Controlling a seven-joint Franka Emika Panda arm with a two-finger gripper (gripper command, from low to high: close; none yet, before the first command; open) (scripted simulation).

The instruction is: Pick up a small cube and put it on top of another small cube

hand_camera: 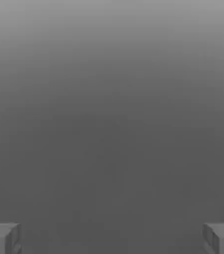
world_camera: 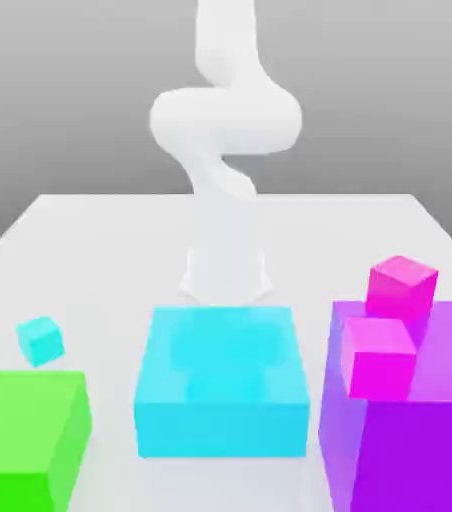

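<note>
1. one small cyan cube (world_camera: 40, 340) sits tilted near the exterior view's left, just above and behind the green block (world_camera: 25, 435), apart from every other piece.
2. large flat cyan block (world_camera: 222, 390) at centre, in front of the white arm (world_camera: 225, 150).
3. purple block (world_camera: 410, 410) on the exterior view's right; one magenta cube (world_camera: 378, 355) at its near top edge, a second magenta cube (world_camera: 402, 287) farther back.
4. white table (world_camera: 110, 240) under all.
5. gripper (hand_camera: 112, 238) spread wide in the hand view, fingers (hand_camera: 2, 238) at the far edges, nothing between them.
</note>
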